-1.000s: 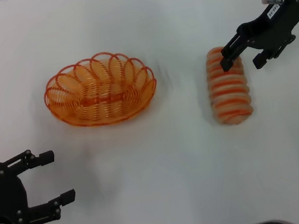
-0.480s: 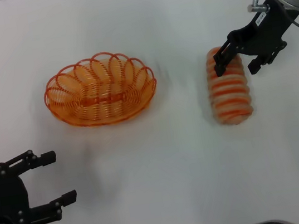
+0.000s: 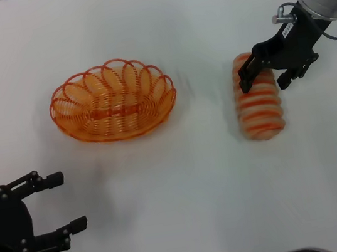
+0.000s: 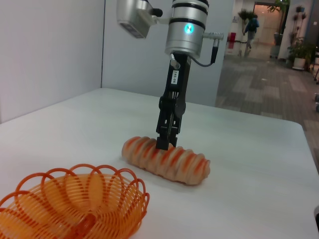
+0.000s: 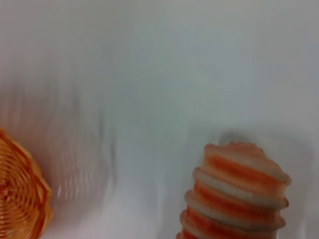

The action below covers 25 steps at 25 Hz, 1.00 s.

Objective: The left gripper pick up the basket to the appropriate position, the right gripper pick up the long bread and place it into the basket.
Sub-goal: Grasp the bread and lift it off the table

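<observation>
My left tool (image 3: 56, 203) idles wide open near the table's front-left corner. The basket (image 3: 113, 101) sits left of centre. My right tool (image 3: 264, 76), wide, has one finger over the long bread (image 3: 257, 100) and the other past its right side; closing there could tip it.

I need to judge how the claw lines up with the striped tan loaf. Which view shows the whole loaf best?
The head view: the striped tan loaf lies whole on the white table, the right claw open over its far end. The left wrist view shows it side-on; the right wrist view shows only one end.
</observation>
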### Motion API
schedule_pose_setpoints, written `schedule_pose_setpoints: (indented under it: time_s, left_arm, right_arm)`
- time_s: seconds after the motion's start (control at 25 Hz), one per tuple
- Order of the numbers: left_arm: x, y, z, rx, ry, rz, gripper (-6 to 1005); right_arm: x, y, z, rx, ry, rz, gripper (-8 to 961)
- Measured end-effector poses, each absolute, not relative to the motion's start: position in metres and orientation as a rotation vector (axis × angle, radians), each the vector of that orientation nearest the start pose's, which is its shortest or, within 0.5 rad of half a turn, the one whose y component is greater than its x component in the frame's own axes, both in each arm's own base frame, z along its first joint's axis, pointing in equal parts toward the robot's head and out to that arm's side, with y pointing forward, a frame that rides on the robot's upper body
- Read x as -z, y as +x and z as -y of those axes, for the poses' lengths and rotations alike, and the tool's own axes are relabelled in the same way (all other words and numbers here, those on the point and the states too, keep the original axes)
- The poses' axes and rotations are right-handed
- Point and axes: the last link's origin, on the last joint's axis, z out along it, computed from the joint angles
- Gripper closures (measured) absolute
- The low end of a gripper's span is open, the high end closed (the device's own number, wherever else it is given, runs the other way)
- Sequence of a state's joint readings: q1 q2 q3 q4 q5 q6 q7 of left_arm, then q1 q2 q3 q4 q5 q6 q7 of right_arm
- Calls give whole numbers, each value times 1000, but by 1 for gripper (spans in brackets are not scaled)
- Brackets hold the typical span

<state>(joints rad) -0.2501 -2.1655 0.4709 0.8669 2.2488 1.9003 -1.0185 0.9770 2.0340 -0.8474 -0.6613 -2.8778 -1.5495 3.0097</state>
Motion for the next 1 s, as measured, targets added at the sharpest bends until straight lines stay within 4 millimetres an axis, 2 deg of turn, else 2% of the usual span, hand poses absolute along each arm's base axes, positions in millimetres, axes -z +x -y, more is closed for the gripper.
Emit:
schedule_pose_setpoints:
  time_s: [0.88,0.96,1.0]
  left_arm:
    - [-11,-316,-212,660,-2814,384,156]
    - [-11,-316,-212,663,-2810,389,156]
    - [-11,-316,-211,664,-2809,391,156]
  right_arm:
    - [18,217,-393,514,-2034,-1891,139]
    - [17,215,-394,499,-2052,-1866,320]
    - [15,214,-395,486,-2062,-1850,329]
